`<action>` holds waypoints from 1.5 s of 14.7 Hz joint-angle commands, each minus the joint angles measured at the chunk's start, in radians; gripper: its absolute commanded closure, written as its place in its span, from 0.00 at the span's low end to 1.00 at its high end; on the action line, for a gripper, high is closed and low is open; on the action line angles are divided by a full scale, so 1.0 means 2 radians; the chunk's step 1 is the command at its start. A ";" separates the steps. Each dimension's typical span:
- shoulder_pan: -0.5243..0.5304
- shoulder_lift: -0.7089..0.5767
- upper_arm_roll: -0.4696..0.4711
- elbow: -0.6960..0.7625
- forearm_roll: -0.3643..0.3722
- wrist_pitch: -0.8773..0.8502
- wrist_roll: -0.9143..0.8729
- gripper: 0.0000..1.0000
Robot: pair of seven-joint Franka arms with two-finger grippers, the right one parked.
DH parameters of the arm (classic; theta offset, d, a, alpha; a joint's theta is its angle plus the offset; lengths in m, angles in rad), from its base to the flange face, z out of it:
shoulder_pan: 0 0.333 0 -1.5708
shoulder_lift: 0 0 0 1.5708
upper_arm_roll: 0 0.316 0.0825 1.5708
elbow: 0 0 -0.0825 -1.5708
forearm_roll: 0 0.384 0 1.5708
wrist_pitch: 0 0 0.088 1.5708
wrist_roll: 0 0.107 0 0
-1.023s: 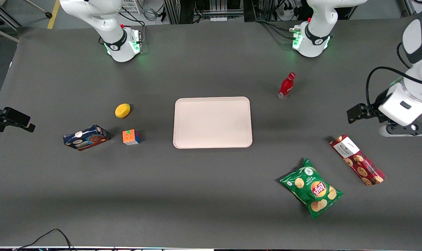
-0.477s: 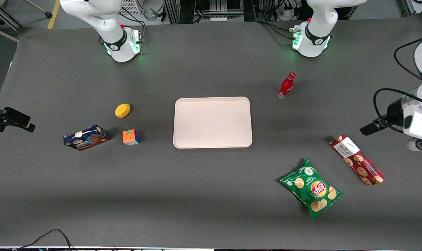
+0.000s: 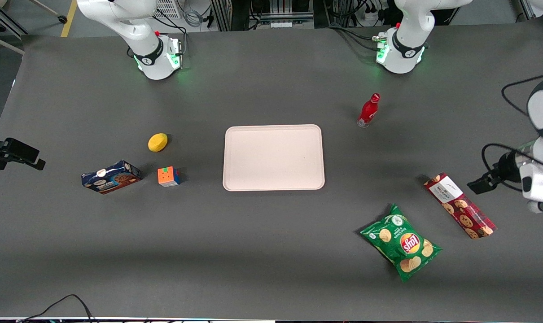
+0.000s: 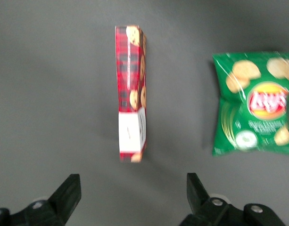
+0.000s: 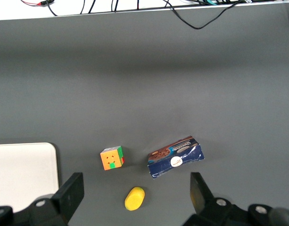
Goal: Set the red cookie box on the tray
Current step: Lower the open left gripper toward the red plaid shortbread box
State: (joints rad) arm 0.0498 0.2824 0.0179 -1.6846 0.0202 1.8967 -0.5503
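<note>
The red cookie box [image 3: 460,205] lies flat on the dark table [image 3: 271,251] toward the working arm's end, its white label end farther from the front camera than its cookie-picture end. It is well apart from the tray [image 3: 273,157], which sits mid-table with nothing on it. Just beside the box, and nearer the front camera, lies a green Lay's chip bag [image 3: 401,242]. A red bottle [image 3: 368,110] stands upright farther from the camera than the box.

The left gripper [image 4: 134,197] hangs above the table near the box's label end, its two fingers spread wide with nothing between them; in the wrist view only the fingertips show, the rest cut off by the frame. From the front the arm is partly cut off at the edge.

Toward the parked arm's end lie a yellow lemon [image 3: 157,142], a puzzle cube [image 3: 168,176] and a dark blue cookie box [image 3: 111,176].
</note>
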 commanded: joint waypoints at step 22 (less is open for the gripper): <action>0.012 0.172 0.024 -0.070 -0.006 0.289 -0.009 0.44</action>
State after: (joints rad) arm 0.0799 0.6333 0.0628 -1.8123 0.0149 2.4676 -0.5552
